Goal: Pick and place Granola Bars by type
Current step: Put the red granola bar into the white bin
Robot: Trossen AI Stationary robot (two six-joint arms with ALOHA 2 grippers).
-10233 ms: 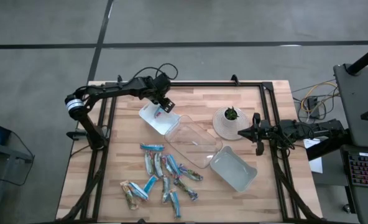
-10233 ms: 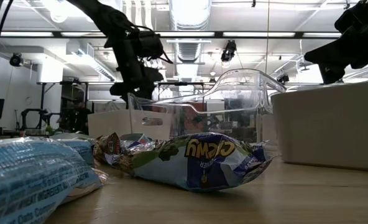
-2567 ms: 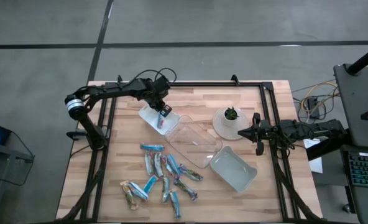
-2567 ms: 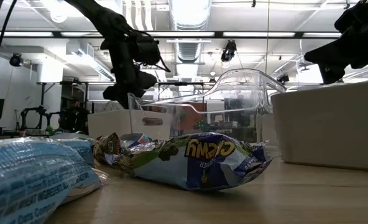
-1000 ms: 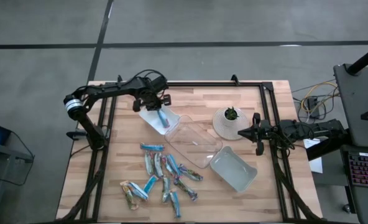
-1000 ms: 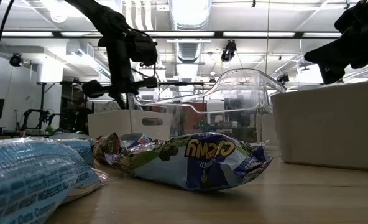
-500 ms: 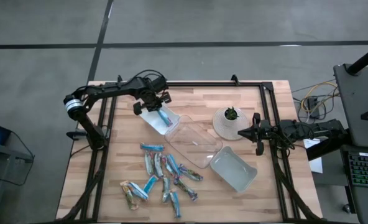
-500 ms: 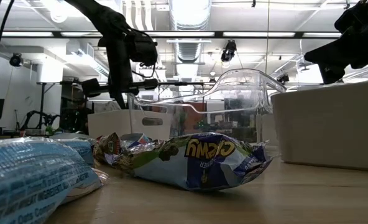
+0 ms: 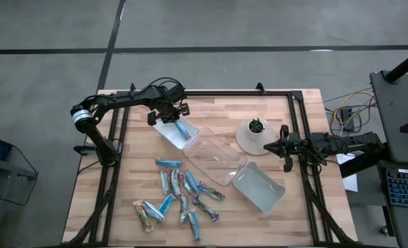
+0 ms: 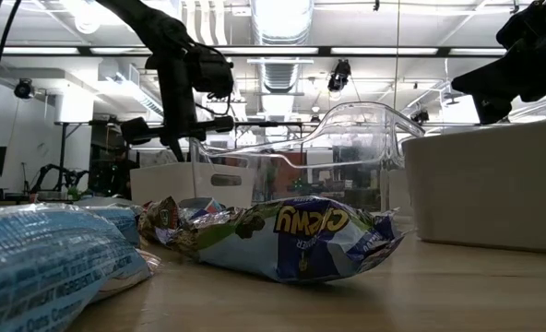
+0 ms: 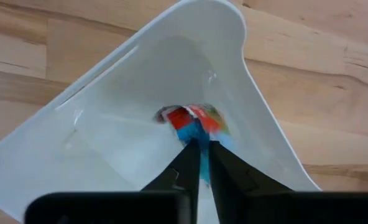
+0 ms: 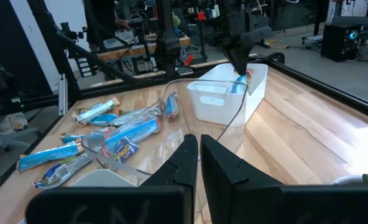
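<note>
Over the white tray [image 9: 168,128] at the table's far left, my left gripper [image 9: 175,118] points down, shut on a bright blue granola bar [image 11: 194,126]. The right wrist view shows that bar [image 12: 241,82] at the gripper's tip, inside the tray [image 12: 224,99]. Several more granola bars [image 9: 180,196] in blue and greenish-tan wrappers lie loose on the near middle of the table; one [image 10: 301,235] fills the low view. My right gripper [image 9: 284,148] waits shut at the right edge, holding nothing. My left gripper pinches the blue bar by its upper end [image 11: 201,144] between its two fingers, coming from above and pointing down. The bar hangs below the fingers into the tray, its blue end [image 11: 193,117] lowest. I cannot tell whether that end touches the tray floor.
A clear plastic tray [image 9: 214,158] lies tilted against the white tray at mid-table. A second white tray [image 9: 259,187] sits to the near right. A small potted plant [image 9: 256,134] stands beside my right gripper. Bare wood [image 9: 293,110] shows at the far right.
</note>
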